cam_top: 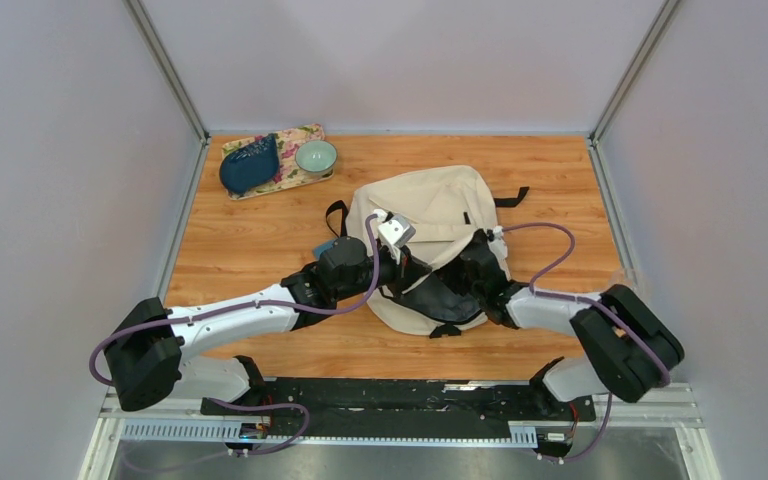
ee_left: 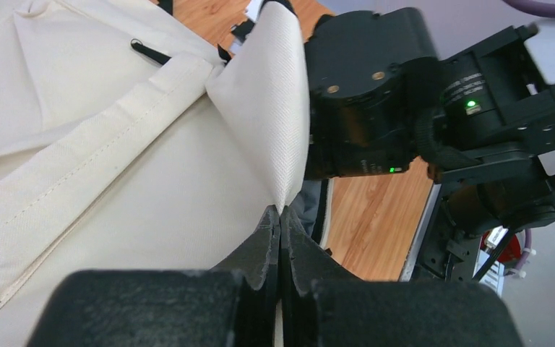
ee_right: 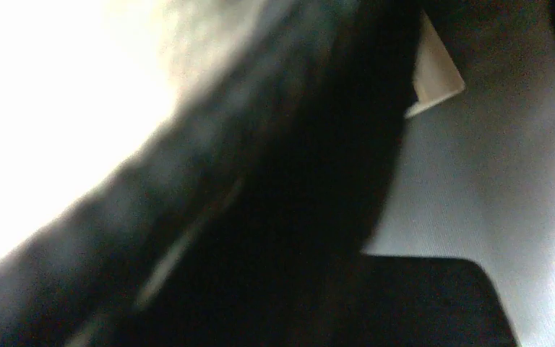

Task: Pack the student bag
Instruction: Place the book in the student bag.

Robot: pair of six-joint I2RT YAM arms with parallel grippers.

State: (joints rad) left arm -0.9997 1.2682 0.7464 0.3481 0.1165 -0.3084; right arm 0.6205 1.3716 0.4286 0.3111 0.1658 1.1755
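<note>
The student bag [cam_top: 430,205] is a cream backpack with black straps, lying in the middle of the wooden table with its dark opening [cam_top: 438,298] facing the arms. My left gripper [ee_left: 280,211] is shut on the cream fabric edge of the bag's opening and holds that flap [ee_left: 264,108] lifted; in the top view it [cam_top: 410,270] sits at the opening's left side. My right gripper [cam_top: 457,290] reaches into the opening from the right. Its wrist view is dark and blurred, showing only grey lining [ee_right: 491,166] and a cream tag [ee_right: 433,76]; its jaws cannot be made out.
A dark blue pouch [cam_top: 250,165] and a pale green bowl [cam_top: 316,156] rest on a floral-patterned flat item [cam_top: 295,172] at the far left corner. Grey walls enclose the table on three sides. The right arm's wrist [ee_left: 376,108] hangs close beside the lifted flap.
</note>
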